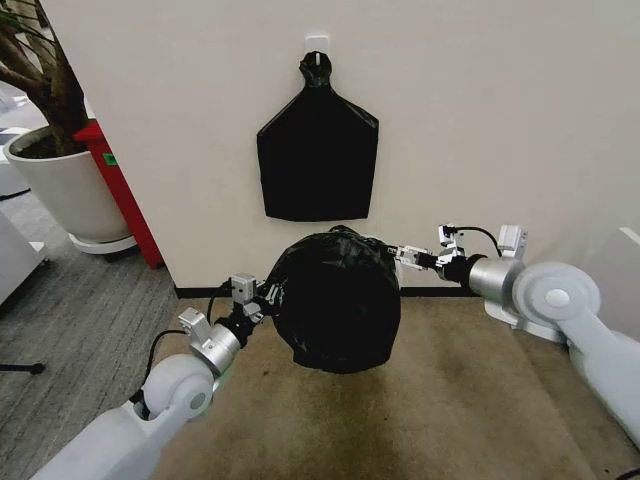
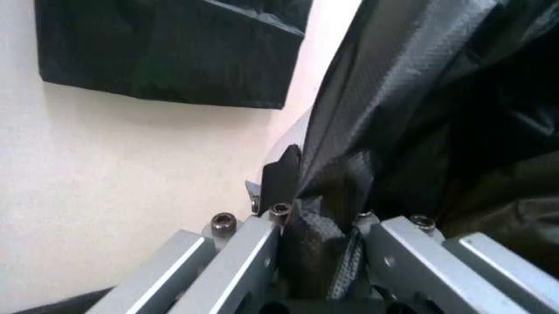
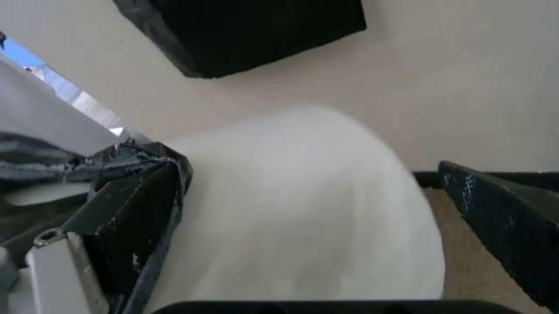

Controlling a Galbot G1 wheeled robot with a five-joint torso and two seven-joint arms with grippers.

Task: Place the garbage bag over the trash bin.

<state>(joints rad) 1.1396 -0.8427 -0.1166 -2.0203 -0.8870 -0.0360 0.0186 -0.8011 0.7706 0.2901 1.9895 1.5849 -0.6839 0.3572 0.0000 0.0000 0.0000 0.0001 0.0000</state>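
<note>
The thin, shiny, crinkly black plastic garbage bag (image 1: 335, 300) is seen draped over something round on the tan carpet floor (image 1: 450, 400), close to the cream wall (image 1: 480, 120). The round cream-white plastic trash bin (image 3: 306, 209) is seen in the right wrist view, where its smooth side is bare. In the head view the bin is covered by the bag, so the bag seems to be pulled down most of the way on the near side.

The left gripper (image 1: 262, 296) is held at the left side of the bag. In the left wrist view a fold of the bag (image 2: 393, 131) is pinched tight between its fingers (image 2: 262, 242). The right gripper (image 1: 405, 255) is held at the upper right side of the bag. A black scrap of the bag (image 3: 131, 196) is seen at one finger there, but the fingers are spread wide, so the bag is not judged to be gripped by it.

The job looks well along. The bag is over the top, but the far side, by the wall, may yet need to be tugged down, since bare bin wall is seen there.

The bin's rim and base are hidden. A flat black bag bundle with a knotted neck (image 1: 317, 145) is hung on the wall above. A large white plant pot (image 1: 65, 185) is stood at the far left of the floor
</note>
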